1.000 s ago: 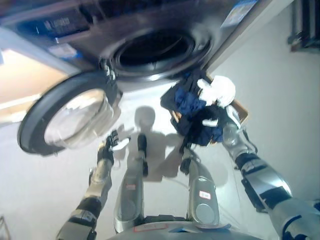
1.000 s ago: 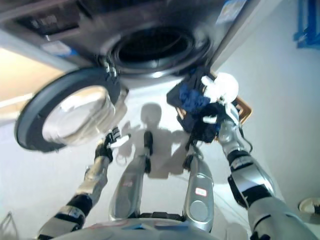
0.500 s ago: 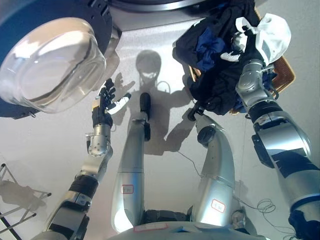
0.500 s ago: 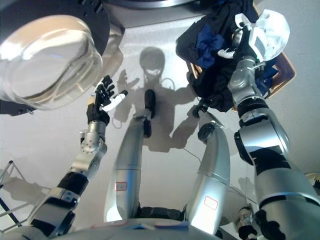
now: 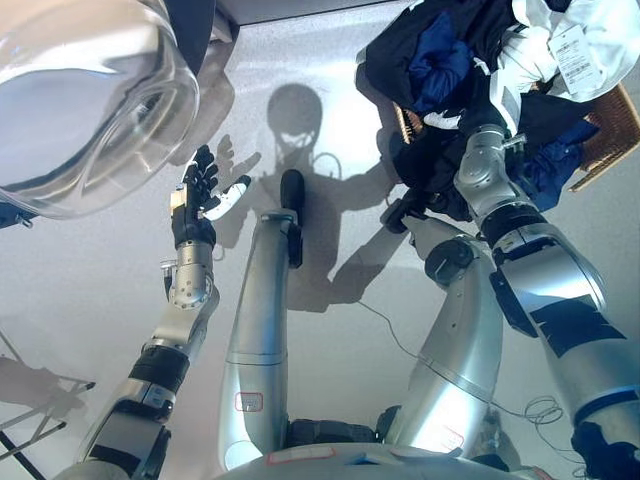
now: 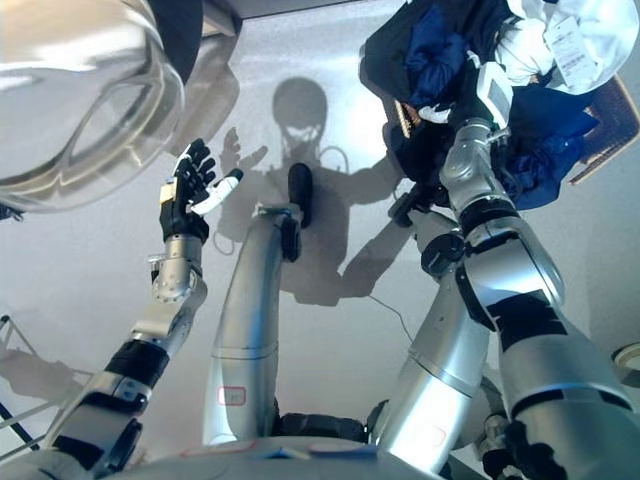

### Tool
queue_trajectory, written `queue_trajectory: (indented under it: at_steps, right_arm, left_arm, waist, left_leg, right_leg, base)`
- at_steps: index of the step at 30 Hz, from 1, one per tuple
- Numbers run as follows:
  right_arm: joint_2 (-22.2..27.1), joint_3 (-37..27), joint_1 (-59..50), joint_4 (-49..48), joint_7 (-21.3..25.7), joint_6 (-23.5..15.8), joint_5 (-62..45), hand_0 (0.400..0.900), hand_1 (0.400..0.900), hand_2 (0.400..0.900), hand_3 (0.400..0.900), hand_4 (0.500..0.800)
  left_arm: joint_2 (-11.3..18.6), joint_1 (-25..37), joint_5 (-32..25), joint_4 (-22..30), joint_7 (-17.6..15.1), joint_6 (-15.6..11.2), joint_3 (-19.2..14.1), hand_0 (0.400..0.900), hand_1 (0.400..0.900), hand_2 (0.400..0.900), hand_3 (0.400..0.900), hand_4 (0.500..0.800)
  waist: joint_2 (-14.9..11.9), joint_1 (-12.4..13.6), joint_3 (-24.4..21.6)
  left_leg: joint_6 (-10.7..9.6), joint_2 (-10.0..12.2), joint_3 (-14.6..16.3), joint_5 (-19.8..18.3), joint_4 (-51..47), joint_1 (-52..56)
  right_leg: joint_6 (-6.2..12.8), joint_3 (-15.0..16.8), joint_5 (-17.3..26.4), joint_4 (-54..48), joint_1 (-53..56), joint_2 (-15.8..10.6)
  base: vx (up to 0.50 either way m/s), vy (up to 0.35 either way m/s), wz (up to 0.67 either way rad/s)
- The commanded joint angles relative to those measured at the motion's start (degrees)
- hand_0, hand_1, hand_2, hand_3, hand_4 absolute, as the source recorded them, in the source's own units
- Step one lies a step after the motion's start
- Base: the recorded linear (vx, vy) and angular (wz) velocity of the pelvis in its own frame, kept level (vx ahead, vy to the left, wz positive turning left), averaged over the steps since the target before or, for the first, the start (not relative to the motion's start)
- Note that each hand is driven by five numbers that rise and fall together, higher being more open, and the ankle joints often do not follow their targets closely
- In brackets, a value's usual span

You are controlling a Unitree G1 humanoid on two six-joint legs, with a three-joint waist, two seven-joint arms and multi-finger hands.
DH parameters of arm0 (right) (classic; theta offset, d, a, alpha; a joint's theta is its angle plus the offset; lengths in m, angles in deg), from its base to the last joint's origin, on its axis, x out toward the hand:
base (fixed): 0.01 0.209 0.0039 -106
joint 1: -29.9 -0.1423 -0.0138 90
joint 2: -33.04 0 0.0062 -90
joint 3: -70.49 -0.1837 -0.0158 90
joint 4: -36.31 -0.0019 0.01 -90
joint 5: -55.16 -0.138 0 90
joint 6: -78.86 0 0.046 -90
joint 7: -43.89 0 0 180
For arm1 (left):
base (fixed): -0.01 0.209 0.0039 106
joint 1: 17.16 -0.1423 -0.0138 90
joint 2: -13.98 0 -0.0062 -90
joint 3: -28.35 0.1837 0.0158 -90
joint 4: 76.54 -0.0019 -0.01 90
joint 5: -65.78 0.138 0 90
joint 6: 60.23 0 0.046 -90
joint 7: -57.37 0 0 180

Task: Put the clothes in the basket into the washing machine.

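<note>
So: wicker basket (image 5: 612, 122) sits at the upper right on the pale floor (image 5: 90, 300), only its brown woven rim showing at the right edge and a bit of weave (image 5: 405, 122) under the cloth. It holds blue fabric (image 6: 545, 160) down inside. Heaped in it and spilling over its rim lies a bundle of clothes (image 5: 440, 60): dark navy and black garments, a brighter blue piece (image 5: 437, 52) folded into the middle, and a white garment (image 5: 600, 45) with a paper tag (image 5: 570, 55) at the top right.

Right hand (image 5: 478, 95) is lowered into that bundle from above, forearm pointing down; fingers are buried in the cloth (one white tip peeks out), so whether they are curled round it cannot be told.

Left hand (image 5: 200, 200) is held up at the left, palm out, fingers spread apart and straight, holding nothing, white-tipped thumb sticking out to the right.

Washing machine door (image 5: 90, 100) with its domed glass window fills the upper left, swung open, just above the left hand and not touching it.
</note>
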Motion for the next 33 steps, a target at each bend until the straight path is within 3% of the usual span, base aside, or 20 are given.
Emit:
queue_trajectory:
  at_steps: [1, 7, 11, 17, 19, 23, 28, 33]
  right_arm:
    - [0.2, 2.33, 2.35, 1.71, 0.21, -1.74, 1.72, 0.4, 0.4, 0.4, 0.4, 0.5]
    - [1.69, 3.49, 2.93, 4.34, 0.51, -0.18, 5.75, 0.4, 0.4, 0.4, 0.4, 0.5]
    - [3.29, 3.28, 4.84, 3.74, 1.24, 0.06, 6.72, 0.4, 0.4, 0.4, 0.4, 0.5]
    - [7.02, 0.55, 8.93, -6.76, 3.94, -2.04, 3.22, 0.4, 0.4, 0.4, 0.4, 0.5]
    - [11.15, -2.53, 14.64, -24.47, 4.96, -4.04, 0.05, 0.4, 0.4, 0.4, 0.4, 0.5]
    - [12.45, -12.17, 25.74, -45.75, 6.03, -8.54, -5.77, 0.4, 0.4, 0.4, 0.4, 0.5]
    - [7.38, -21.81, 36.24, -60.7, 4.84, -13.55, -13.68, 0.4, 0.4, 0.4, 0.4, 0.5]
    - [-0.92, -23.23, 38.42, -69.32, -1.43, -18.71, -28.05, 0.4, 0.4, 0.4, 0.4, 0.5]
  left_arm:
    - [-0.61, -5.67, -0.3, 4.82, -1.44, -4.6, -1.03, 0.9, 0.9, 0.9, 0.9, 0.8]
    - [-0.51, -5.57, -0.39, 4.6, -0.72, -4.42, 0.26, 0.9, 0.9, 0.9, 0.9, 0.8]
    - [-0.18, -6.23, -0.08, 4.49, -0.87, -4.4, -0.62, 0.9, 0.9, 0.9, 0.9, 0.8]
    - [-0.02, -8.36, 0.27, 5.16, -1.91, -4.25, -3.18, 0.9, 0.9, 0.9, 0.9, 0.8]
    - [0.2, -10.72, 0.16, 6.3, -2.94, -3.89, -6.09, 0.9, 0.9, 0.9, 0.9, 0.8]
    - [-0.38, -12.46, 0.21, 5.65, -3.89, -3.41, -8.11, 0.9, 0.9, 0.9, 0.9, 0.8]
    - [-1.0, -13.7, -0.76, 5.23, -4.43, -2.68, -8.63, 0.9, 0.9, 0.9, 0.9, 0.8]
    - [-1.62, -14.8, -2.3, 4.91, -4.05, -1.66, -8.62, 0.9, 0.9, 0.9, 0.9, 0.8]
  waist:
    - [4.01, 1.52, -6.32]
    - [4.67, 2.04, -7.01]
    - [4.68, 1.87, -7.37]
    - [3.22, -0.07, -7.86]
    - [1.8, -2.27, -7.86]
    - [0.34, -5.34, -7.69]
    - [-0.38, -6.79, -8.24]
    - [-0.3, -7.1, -9.47]
  left_leg:
    - [-0.15, -2.23, 0.64, -0.04, -2.09, -1.58]
    - [0.28, -2.72, 0.78, 0.04, -0.21, -3.24]
    - [0.45, -3.2, 0.68, 0.13, 0.55, -3.52]
    - [0.52, -2.86, 0.89, 0.22, 0.66, -3.42]
    - [0.4, -2.62, 0.86, 0.38, 0.57, -3.27]
    - [0.18, -2.29, 0.79, 0.36, 0.67, -3.37]
    - [0.21, -1.92, 0.71, 0.32, 0.34, -3.08]
    - [0.07, -1.51, 0.82, 0.31, -0.4, -2.2]
  right_leg:
    - [7.78, 0.34, -4.98, 4.98, -6.42, 0.1]
    - [7.61, 1.4, -4.99, 7.15, -8.43, -0.5]
    - [7.56, 1.88, -4.98, 8.16, -9.14, -0.85]
    - [7.4, 2.0, -4.26, 7.99, -8.91, -0.37]
    - [7.43, 1.8, -3.82, 7.72, -8.56, 0.19]
    - [7.64, 1.43, -3.61, 7.26, -8.07, 0.95]
    - [7.79, 1.14, -4.08, 6.97, -7.57, 1.32]
    - [7.68, 0.49, -4.45, 5.97, -6.15, 1.62]
  base:
    - [-0.01, 0.001, 0.08]
    - [-0.01, -0.008, 0.07]
    - [0.0, -0.007, 0.05]
    - [0.0, 0.018, -0.09]
    - [0.0, 0.036, -0.25]
    - [0.01, 0.027, -0.18]
    - [0.02, 0.013, -0.07]
    - [0.03, 0.005, -0.02]
